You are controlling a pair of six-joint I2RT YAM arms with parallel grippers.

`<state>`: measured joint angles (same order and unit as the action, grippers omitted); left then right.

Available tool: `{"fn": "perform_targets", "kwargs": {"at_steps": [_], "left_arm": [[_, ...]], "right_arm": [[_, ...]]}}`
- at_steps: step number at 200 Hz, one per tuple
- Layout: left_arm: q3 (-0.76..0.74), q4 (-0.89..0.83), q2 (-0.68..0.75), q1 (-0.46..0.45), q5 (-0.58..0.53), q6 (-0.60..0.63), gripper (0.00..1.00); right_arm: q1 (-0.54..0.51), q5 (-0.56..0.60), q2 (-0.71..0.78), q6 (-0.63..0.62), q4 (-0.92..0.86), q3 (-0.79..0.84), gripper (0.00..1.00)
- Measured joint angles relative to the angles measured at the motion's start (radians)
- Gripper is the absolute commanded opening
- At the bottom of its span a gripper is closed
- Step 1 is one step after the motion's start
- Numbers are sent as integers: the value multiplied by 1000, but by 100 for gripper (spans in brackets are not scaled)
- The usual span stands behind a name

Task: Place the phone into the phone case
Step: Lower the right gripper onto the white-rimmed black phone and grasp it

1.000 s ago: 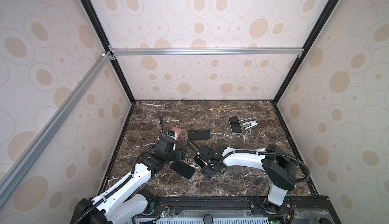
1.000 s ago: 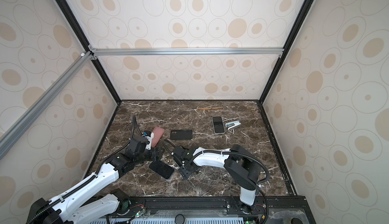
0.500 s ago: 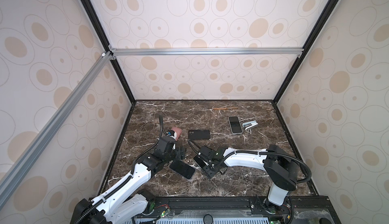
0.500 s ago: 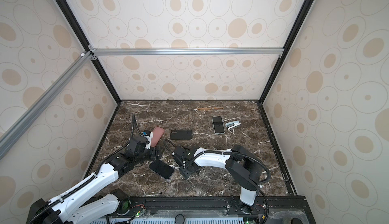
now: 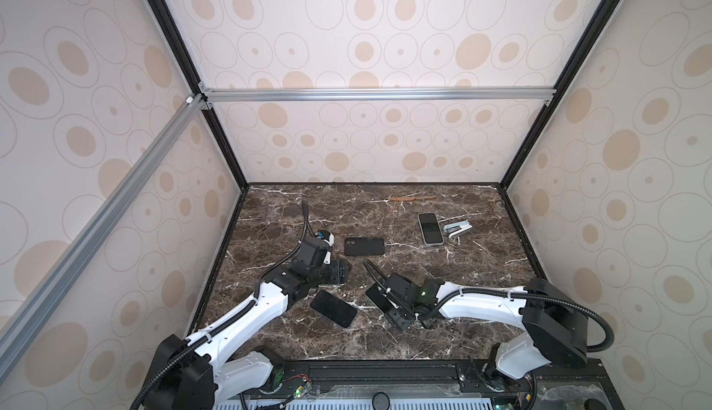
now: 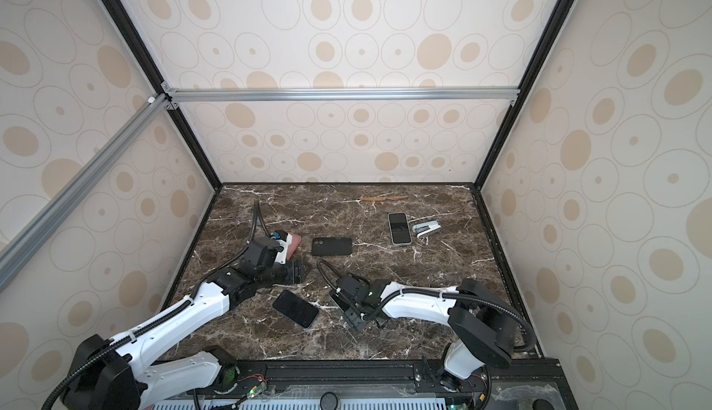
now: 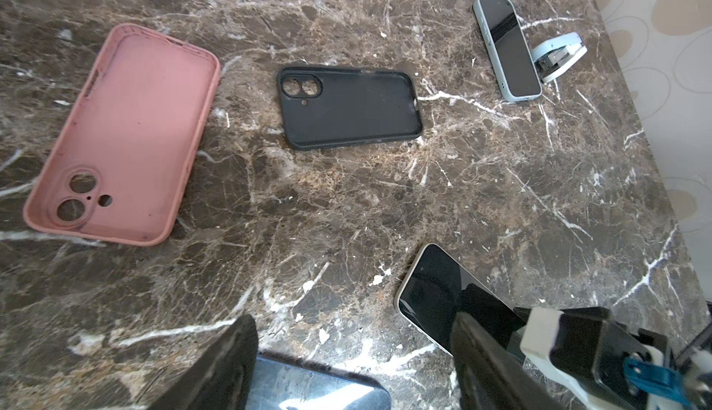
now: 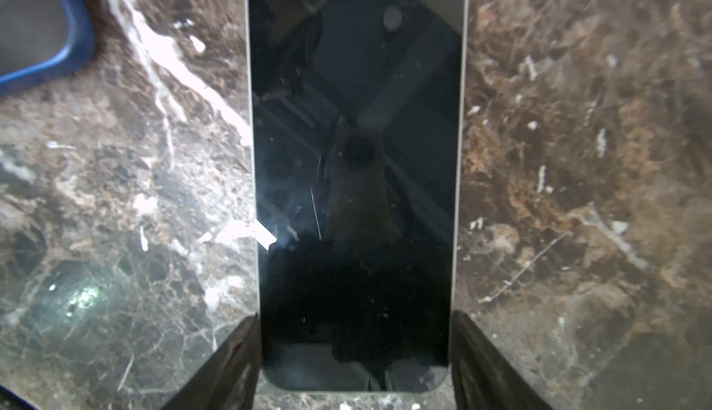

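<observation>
We find the marble (image 5: 501,258) bare across the right side and along the back, save a stick (image 5: 412,197) by the wall; the pale phone (image 5: 430,228) and stapler (image 5: 457,229) crowd the far right; the black case (image 5: 364,246) has room on every side; the left gripper (image 5: 339,272), jaws spread, hangs beside the blue phone (image 5: 333,308); the left wrist partly hides the pink case (image 6: 294,242); the right gripper (image 5: 387,304), clasping the white phone (image 8: 354,157), blocks the front middle.
</observation>
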<state>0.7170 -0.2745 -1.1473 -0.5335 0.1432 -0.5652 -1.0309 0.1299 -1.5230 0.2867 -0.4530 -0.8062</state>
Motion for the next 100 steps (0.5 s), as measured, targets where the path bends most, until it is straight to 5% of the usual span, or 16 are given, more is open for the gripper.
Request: {"fn": "perform_targets", "kwargs": {"at_steps": [22, 60, 79, 100], "left_arm": [[12, 4, -34, 0, 24, 0, 79], [27, 4, -58, 0, 43, -1, 79], [28, 3, -58, 0, 42, -1, 79], [29, -2, -51, 0, 37, 0, 79]], "right_arm": [[0, -2, 14, -7, 29, 25, 25], [0, -5, -12, -7, 31, 22, 51], [0, -6, -48, -3, 17, -10, 72], [0, -10, -95, 1, 2, -61, 81]]}}
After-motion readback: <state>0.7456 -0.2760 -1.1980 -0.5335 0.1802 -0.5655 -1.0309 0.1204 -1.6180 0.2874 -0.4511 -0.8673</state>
